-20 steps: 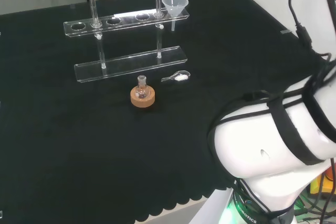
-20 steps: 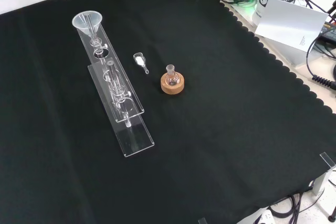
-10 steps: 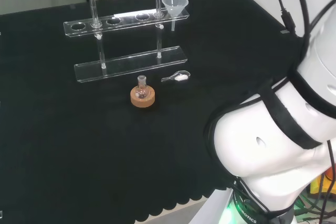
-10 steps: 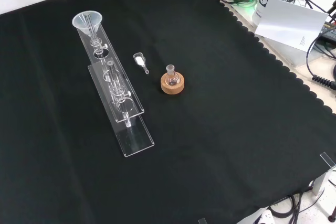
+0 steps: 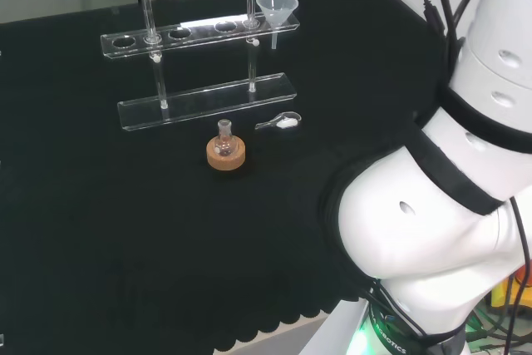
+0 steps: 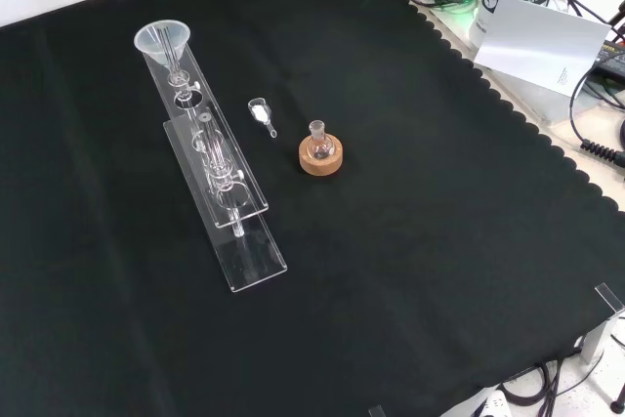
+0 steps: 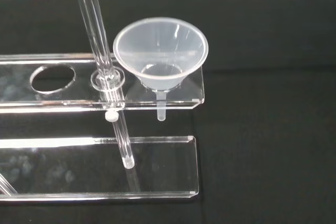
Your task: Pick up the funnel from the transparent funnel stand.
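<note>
Clear plastic funnel (image 7: 160,53), seated in the end hole of the stand (image 7: 63,74) at the bench's 1 o'clock in my head view; I judge it light, slick, best pinched at the rim; hand's state I cannot tell.

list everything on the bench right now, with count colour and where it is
funnel: one, clear, seated in the end hole of the stand's top shelf
funnel stand: one, transparent, two shelves on upright posts, left of centre in the head view
flask: one, small, clear, upright on the cork ring
cork ring: one, tan, near the stand's base
scoop: one, clear, holding something white, lying on the cloth beside the cork ring
black cloth: one, covers the bench
arm: one, white links, right of the head view
</note>
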You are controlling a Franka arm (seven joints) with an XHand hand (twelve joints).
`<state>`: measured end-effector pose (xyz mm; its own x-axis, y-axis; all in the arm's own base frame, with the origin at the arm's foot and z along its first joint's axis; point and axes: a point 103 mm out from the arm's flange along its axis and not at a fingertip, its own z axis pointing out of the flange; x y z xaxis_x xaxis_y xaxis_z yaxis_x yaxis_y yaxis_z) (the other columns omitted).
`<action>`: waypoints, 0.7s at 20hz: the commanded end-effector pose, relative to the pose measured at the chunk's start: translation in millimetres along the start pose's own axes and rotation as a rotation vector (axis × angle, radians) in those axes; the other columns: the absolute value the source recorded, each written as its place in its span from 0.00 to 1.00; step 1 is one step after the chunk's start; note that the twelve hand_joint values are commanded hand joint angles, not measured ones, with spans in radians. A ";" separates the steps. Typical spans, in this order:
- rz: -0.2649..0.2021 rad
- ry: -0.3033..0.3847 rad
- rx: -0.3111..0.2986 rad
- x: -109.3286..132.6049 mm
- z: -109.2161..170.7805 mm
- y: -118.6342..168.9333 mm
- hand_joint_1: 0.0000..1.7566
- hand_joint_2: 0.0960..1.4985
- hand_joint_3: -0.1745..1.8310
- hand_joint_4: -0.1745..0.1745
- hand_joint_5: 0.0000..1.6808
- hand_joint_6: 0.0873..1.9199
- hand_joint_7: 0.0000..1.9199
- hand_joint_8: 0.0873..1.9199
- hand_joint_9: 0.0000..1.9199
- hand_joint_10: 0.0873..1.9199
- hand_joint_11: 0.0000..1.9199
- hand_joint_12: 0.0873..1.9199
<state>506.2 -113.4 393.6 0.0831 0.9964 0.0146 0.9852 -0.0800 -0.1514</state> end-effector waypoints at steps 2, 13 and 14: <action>-0.028 0.003 0.064 -1.5 20.6 25.3 0.32 0.57 0.25 0.42 0.18 0.00 0.03 0.31 0.12 0.35 0.04 0.74; -0.056 0.000 0.160 -7.8 43.1 61.9 0.33 0.48 0.32 0.42 0.10 0.00 0.02 0.31 0.10 0.36 0.03 0.74; -0.061 0.000 0.173 -8.3 45.8 65.1 0.33 0.47 0.32 0.42 0.09 0.00 0.02 0.31 0.10 0.36 0.03 0.74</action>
<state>552.5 -121.8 352.6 0.0475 0.9987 0.0158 0.9640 -0.0417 -0.2624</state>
